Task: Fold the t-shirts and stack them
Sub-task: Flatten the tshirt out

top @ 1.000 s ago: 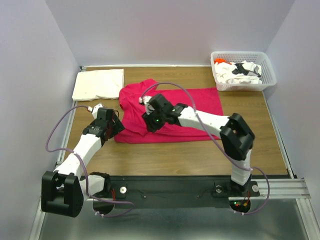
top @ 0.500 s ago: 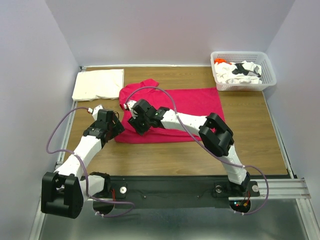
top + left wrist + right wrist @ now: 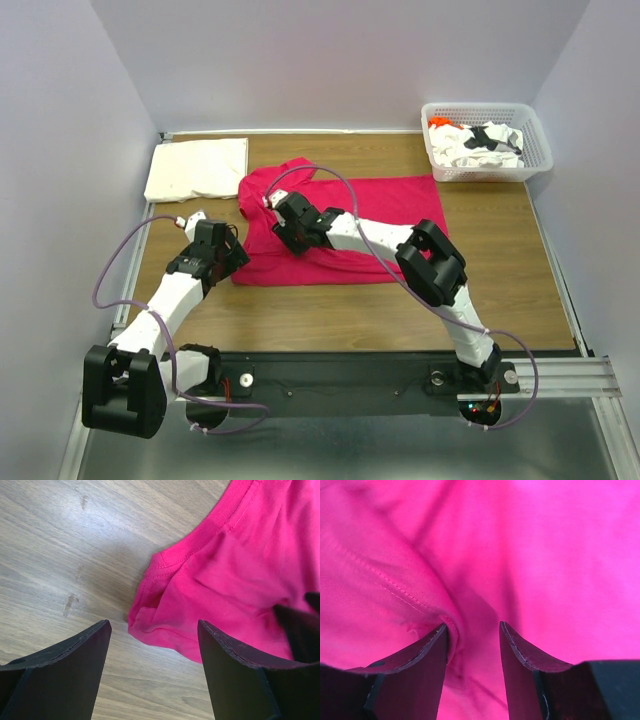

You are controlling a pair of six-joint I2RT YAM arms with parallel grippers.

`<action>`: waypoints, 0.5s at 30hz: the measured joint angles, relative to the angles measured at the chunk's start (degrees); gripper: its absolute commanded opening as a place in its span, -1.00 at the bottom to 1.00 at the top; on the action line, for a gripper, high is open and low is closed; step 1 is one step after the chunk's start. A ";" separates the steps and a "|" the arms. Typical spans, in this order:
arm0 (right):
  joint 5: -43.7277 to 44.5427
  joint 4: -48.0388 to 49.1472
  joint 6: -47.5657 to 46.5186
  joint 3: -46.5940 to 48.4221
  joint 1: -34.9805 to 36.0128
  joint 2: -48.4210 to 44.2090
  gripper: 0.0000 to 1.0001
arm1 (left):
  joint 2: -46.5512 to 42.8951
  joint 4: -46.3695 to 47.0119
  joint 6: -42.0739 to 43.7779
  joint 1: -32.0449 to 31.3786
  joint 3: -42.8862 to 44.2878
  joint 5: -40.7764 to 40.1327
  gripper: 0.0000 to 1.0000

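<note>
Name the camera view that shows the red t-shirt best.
Top external: the whole red t-shirt lies spread on the table, outline clear. The left wrist view catches only one hemmed corner below the left gripper; the right wrist view, only close folds and a seam by the right gripper.

One table (image 3: 500, 290) carries two loose t-shirts, one magenta t-shirt (image 3: 395, 200) mid-table and one folded cream t-shirt (image 3: 197, 168) at the far left corner, one white basket (image 3: 541, 150) at the far right corner holding a crumpled shirt heap (image 3: 472, 145), number unclear, plus two arms.
</note>
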 measured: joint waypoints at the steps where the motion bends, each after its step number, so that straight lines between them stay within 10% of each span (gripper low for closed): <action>1: 0.17 -0.02 0.15 0.00 -0.44 0.00 0.00 | 0.00 0.02 0.02 0.00 -0.09 0.04 0.63; 15: -5.99 -0.44 10.23 -0.42 -12.44 -1.68 0.01 | 0.68 0.90 0.50 -0.02 -0.15 2.67 0.64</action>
